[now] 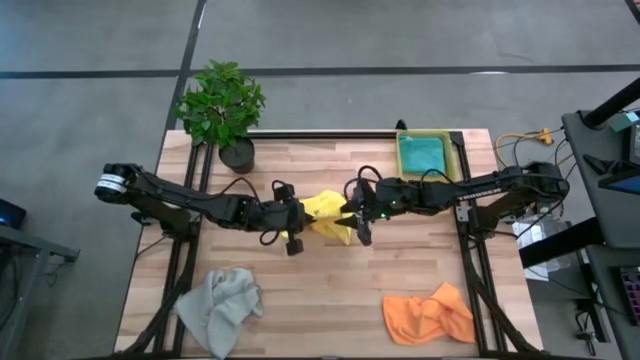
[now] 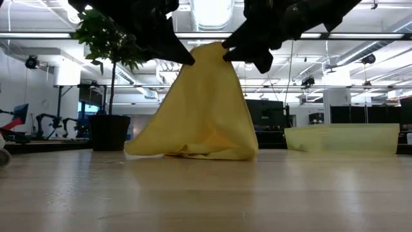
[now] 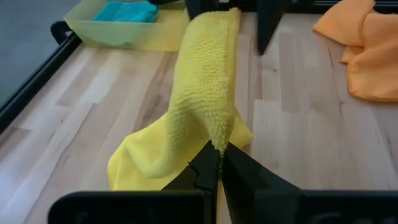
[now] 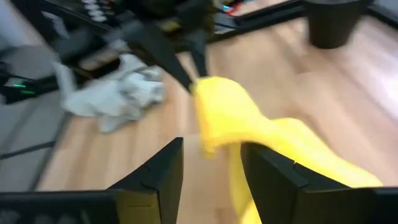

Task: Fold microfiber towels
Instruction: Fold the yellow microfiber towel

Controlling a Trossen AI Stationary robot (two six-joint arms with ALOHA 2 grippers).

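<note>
Four towels in play: yellow towel [image 1: 325, 215] at table centre, lifted at one edge between both arms; teal towel [image 1: 422, 155] folded in the yellow bin [image 1: 452, 146] at far right; orange towel [image 1: 430, 315] bunched near right; grey towel [image 1: 222, 305] crumpled near left. Left gripper [image 3: 219, 163] pinched tight on the yellow towel's raised edge, fingers closed w/ cloth between. Right gripper [image 4: 211, 165] w/ jaws apart, cloth running between the fingers [image 4: 163, 171] but not visibly clamped — looks released or mid-regrip, not holding. In low view, yellow towel [image 2: 203, 106] hangs like a tent from the peak, lower edge heaped on the table [image 1: 330, 285]. Potted plant [image 1: 222, 108] far left, clear of the work. Judged step: getting a second corner hold before spreading and folding. To do it well: keep left pinch fixed and high enough for the edge to hang straight; bring right fingers onto the same top edge, apart from the left's hold, not onto the bunched middle; close only w/ a single layer between pads; then pull apart gently to flatten before laying down. Risk: grabbing two layers, giving a twisted fold.
</note>
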